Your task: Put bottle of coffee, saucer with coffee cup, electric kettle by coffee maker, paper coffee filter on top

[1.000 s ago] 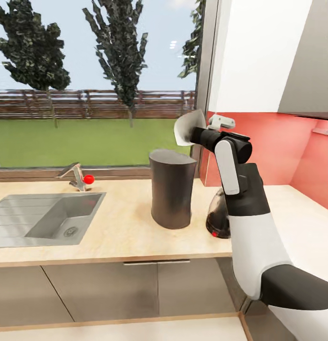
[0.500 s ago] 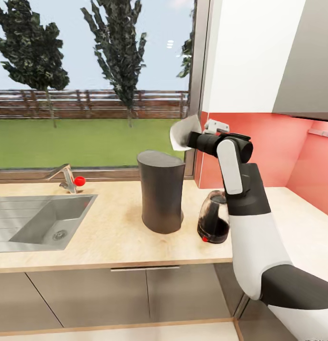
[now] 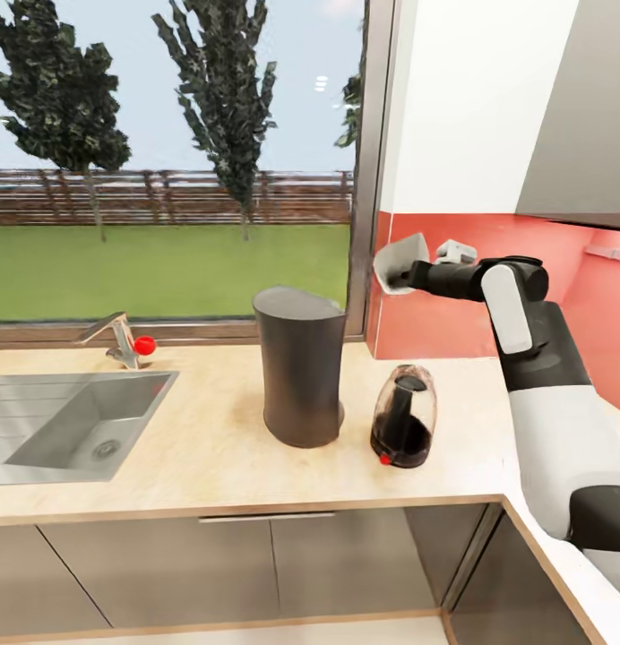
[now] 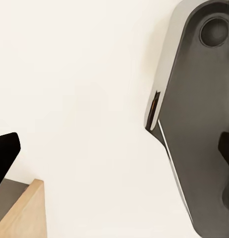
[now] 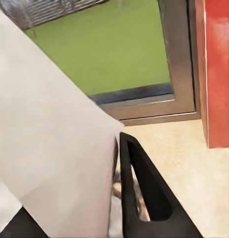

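i've got the paper filter (image 3: 398, 262) pinched in my right gripper (image 3: 401, 276), jaws clamped on its edge, held up above and to the right of the coffee maker (image 3: 300, 367). the kettle (image 3: 403, 429) stands just right of the coffee maker on the countertop (image 3: 211, 448). the filter is limp and only held by an edge, so it could slip or land crooked and slide off the sloped top. my left gripper's (image 4: 114, 163) jaws look apart, holding nothing.

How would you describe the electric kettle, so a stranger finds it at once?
Start at the countertop under the window. Right of the tall dark coffee maker stands the electric kettle. It is shorter, clear, dark at the bottom, with a small red spot at its base.
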`<state>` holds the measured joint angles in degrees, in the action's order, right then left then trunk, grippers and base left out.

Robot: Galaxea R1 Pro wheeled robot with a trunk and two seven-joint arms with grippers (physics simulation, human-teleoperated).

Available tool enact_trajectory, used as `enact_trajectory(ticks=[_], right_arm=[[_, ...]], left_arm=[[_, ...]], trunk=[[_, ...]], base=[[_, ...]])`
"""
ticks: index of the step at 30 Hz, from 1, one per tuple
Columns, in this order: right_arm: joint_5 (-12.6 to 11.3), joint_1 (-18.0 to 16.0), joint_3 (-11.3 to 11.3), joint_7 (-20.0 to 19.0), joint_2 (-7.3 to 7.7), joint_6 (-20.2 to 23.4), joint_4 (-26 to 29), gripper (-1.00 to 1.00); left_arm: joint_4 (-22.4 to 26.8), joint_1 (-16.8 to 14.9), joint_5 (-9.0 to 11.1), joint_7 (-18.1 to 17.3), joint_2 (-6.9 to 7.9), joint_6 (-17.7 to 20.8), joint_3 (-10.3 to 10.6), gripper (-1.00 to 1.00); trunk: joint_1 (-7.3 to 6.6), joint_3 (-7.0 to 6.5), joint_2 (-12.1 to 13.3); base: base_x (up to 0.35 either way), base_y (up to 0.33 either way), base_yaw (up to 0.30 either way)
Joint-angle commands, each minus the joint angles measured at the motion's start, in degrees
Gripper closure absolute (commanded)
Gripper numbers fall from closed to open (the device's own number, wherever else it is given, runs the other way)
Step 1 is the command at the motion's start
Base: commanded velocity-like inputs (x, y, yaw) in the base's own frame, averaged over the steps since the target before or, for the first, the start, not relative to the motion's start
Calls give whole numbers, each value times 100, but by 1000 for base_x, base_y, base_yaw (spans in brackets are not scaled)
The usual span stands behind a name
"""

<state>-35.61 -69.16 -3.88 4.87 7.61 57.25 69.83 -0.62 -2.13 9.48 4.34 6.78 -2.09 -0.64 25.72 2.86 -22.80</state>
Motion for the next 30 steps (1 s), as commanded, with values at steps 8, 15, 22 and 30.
enact_trajectory(ticks=[8, 15, 22, 30], right_arm=[[-104, -172, -287, -705, 498, 31, -104, 100], [-129, -177, -927, -1122, 644, 32, -141, 100], [-123, -177, -1122, -2763, 911, 62, -445, 100], [-130, -177, -1124, -3002, 1142, 58, -504, 100]], left_arm=[[-8, -7, 28, 6, -81, -26, 1, -100], [-15, -7, 28, 7, -83, -28, -3, -100], [-19, 1, 28, 5, -87, -28, 2, -100], [-26, 2, 28, 5, -114, -28, 2, -100]], trunk=[[6, 14, -11], [6, 14, -11], [6, 14, -11], [6, 14, -11]], base=[[238, -168, 0], [134, -94, 0], [2, -1, 0], [0, 0, 0]])
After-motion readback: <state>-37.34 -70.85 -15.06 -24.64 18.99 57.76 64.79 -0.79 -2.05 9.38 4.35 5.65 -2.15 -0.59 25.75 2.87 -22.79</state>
